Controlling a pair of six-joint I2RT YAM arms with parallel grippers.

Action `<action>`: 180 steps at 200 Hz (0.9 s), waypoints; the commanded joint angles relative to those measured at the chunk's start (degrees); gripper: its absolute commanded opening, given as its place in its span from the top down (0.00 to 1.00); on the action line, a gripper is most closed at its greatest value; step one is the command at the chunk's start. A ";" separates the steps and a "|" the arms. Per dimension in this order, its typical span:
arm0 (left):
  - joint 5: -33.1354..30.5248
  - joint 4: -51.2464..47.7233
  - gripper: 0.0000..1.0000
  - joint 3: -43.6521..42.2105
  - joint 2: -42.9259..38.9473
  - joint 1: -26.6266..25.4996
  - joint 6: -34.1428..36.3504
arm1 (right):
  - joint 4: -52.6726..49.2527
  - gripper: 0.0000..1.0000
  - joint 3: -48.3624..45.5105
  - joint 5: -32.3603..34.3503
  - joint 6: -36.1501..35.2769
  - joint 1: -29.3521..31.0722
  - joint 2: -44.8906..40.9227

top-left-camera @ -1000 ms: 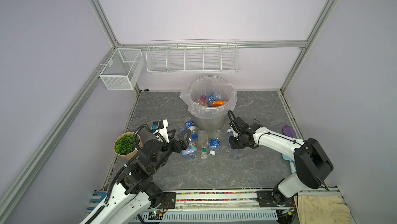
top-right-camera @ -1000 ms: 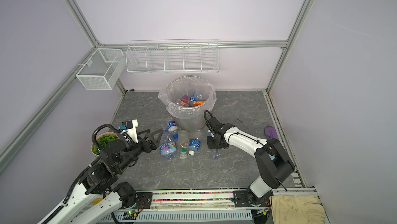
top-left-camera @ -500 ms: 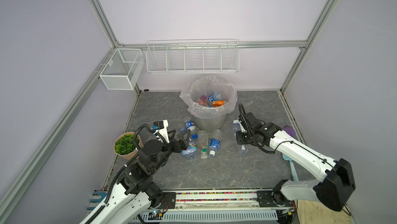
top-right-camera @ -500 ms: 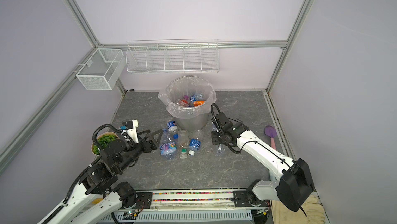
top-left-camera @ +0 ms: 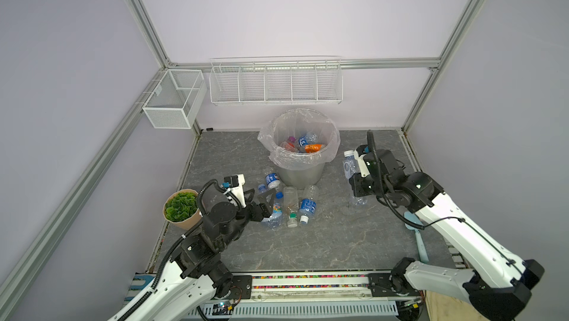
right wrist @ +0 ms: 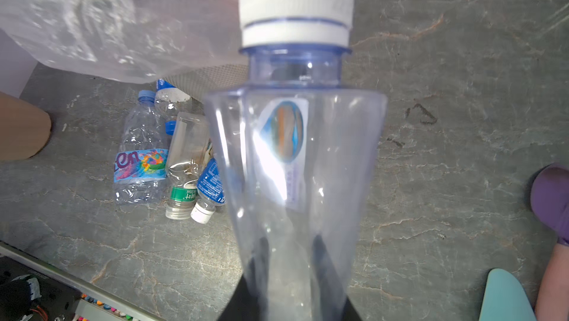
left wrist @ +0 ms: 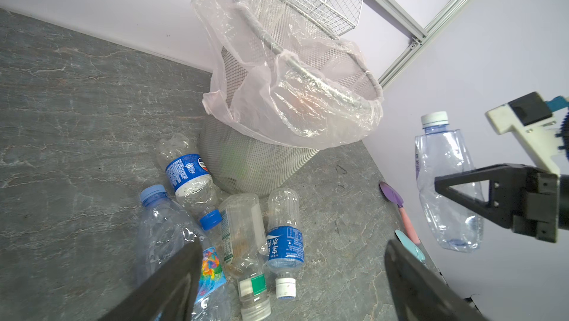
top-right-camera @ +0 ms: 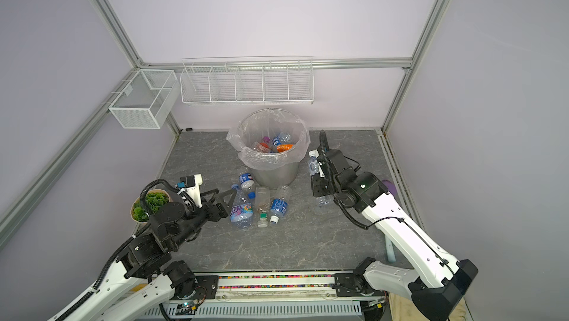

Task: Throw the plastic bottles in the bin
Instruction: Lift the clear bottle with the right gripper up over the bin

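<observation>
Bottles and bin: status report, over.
Right tool shut on white-capped bottle, aloft beside bin. Left tool open by floor bottles. Nothing blocking bin mouth.

I see pale lilac walls on three sides, joined by aluminium frame posts that meet in the back corners. The floor is grey and stone-patterned, with light veins. A long white wire basket hangs on the back wall, and a smaller mesh basket hangs on the left-hand wall. The light is soft and even, and the shadows are faint.
</observation>
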 commanded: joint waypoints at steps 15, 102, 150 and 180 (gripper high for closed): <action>-1.83 -0.94 0.08 -1.57 0.11 -0.55 -1.29 | -1.06 0.89 4.66 -0.19 -4.23 0.82 -0.97; -1.31 0.50 0.09 -5.52 0.31 -1.04 -3.66 | 0.31 0.85 15.88 -1.39 -8.87 1.60 -0.39; -1.22 0.50 0.09 -6.65 0.02 -1.43 -4.30 | 0.70 0.83 22.24 -1.73 -10.92 1.57 1.89; -1.11 0.52 0.09 -6.53 0.01 -1.51 -4.28 | 0.62 0.83 26.45 -2.37 -11.80 1.79 3.63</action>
